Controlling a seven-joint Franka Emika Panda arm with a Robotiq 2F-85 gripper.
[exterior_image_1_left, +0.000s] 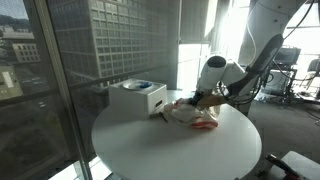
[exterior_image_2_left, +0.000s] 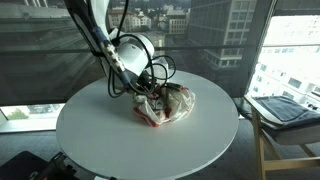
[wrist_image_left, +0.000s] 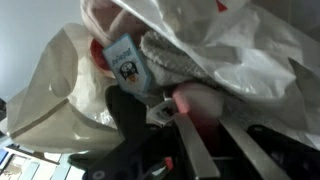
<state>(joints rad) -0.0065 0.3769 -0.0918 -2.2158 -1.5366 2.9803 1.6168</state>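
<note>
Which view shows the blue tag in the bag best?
Wrist view: the blue tag sits close up inside the plastic bag. In both exterior views only the crumpled bag shows; the tag cannot be made out.

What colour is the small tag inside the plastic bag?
The tag is blue and white, best seen in the wrist view.

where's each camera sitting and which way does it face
Exterior view: a little above the table, looking across it at the window; the arm shows at right, with the tool at the plastic bag.
Exterior view: higher, looking down on the table toward windows; the arm shows at top left, above the plastic bag.
Wrist view: on the wrist, close against the plastic bag; only the tool's fingers show.
Shared: both exterior views show the table, bag and arm.
</note>
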